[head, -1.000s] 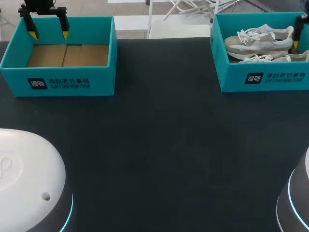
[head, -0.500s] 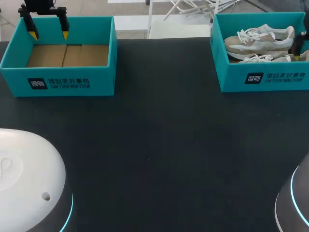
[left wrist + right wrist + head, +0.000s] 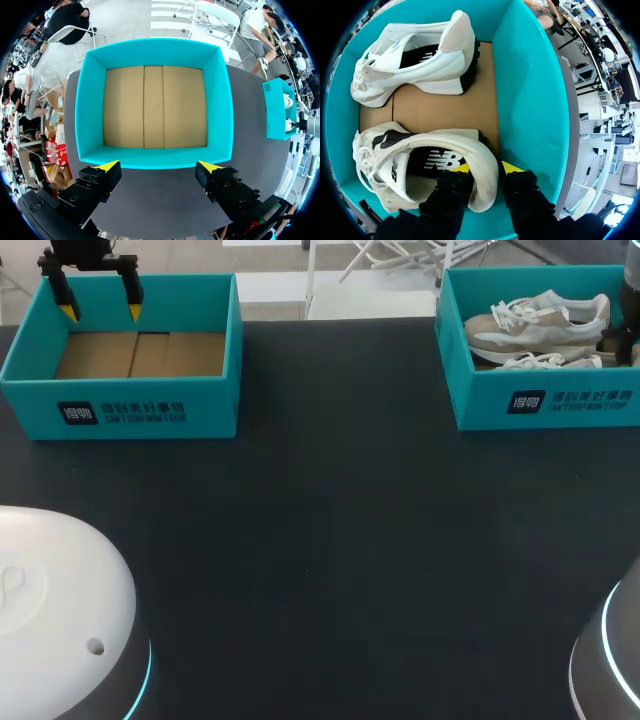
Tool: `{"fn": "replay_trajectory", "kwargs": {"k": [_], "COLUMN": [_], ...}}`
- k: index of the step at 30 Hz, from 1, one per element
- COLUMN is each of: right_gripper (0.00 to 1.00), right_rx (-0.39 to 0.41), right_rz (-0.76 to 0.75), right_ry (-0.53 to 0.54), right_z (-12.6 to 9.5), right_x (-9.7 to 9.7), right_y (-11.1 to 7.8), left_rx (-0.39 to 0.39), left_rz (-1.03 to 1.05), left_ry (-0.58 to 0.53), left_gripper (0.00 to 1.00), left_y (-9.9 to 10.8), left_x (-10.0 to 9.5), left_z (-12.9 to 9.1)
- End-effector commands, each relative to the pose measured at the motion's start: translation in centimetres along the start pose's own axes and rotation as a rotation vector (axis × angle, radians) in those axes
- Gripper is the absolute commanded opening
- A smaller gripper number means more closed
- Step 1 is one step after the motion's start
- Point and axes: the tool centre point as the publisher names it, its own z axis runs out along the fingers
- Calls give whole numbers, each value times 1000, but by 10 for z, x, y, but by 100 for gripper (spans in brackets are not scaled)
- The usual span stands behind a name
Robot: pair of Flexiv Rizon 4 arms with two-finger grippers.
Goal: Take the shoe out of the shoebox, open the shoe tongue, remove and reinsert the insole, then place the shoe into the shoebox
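Because the right end effector [image 3: 486, 168] pinches only the padded heel collar of the near white-and-beige sneaker [image 3: 445, 136], one yellow-tipped finger inside the opening and the other against the outside of the heel, the hold looks thin. On a lift the soft collar could fold or slip free. The toe end could also swing down and catch the wall of the teal cardboard shoebox [image 3: 530, 100], or nudge the second sneaker [image 3: 415, 60] lying on its side beyond. The outer finger sits close to that wall, so a crooked pull might drag the box across the black bench [image 3: 330, 540]. The right arm points steeply down into the box at the sneaker's heel end. The left end effector [image 3: 159, 166] hangs spread wide, holding nothing, over one wall of an empty teal cardboard box [image 3: 222, 100] well apart from the other.
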Motion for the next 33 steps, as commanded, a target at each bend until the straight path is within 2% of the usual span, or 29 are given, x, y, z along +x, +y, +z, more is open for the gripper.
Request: {"fn": "replay_trajectory", "kwargs": {"k": [1, 5, 8, 14, 17, 23, 27, 33], "right_gripper": [0, 0, 0, 0, 0, 0, 0, 0], "right_rx": [4, 17, 17, -43, -53, -23, -8, -7], "right_rz": [0, 18, 26, 47, 55, 70, 41, 47], "right_ry": [-16, -34, -33, -67, -95, -124, -128, -119], "right_z": [3, -15, -45, -112, -140, -185, -206, -223], "right_x": [5, 0, -5, -15, -17, -14, -5, 8], "right_y": [2, -3, -11, -23, -26, -34, -42, -53], "left_rx": [0, 0, 0, 0, 0, 0, 0, 0], "left_rz": [0, 0, 0, 0, 0, 0, 0, 0], "left_ry": [0, 0, 0, 0, 0, 0, 0, 0], "left_gripper": [100, 100, 100, 100, 100, 100, 100, 100], "left_y": [0, 0, 0, 0, 0, 0, 0, 0], "left_x": [0, 0, 0, 0, 0, 0, 0, 0], "left_z": [0, 0, 0, 0, 0, 0, 0, 0]}}
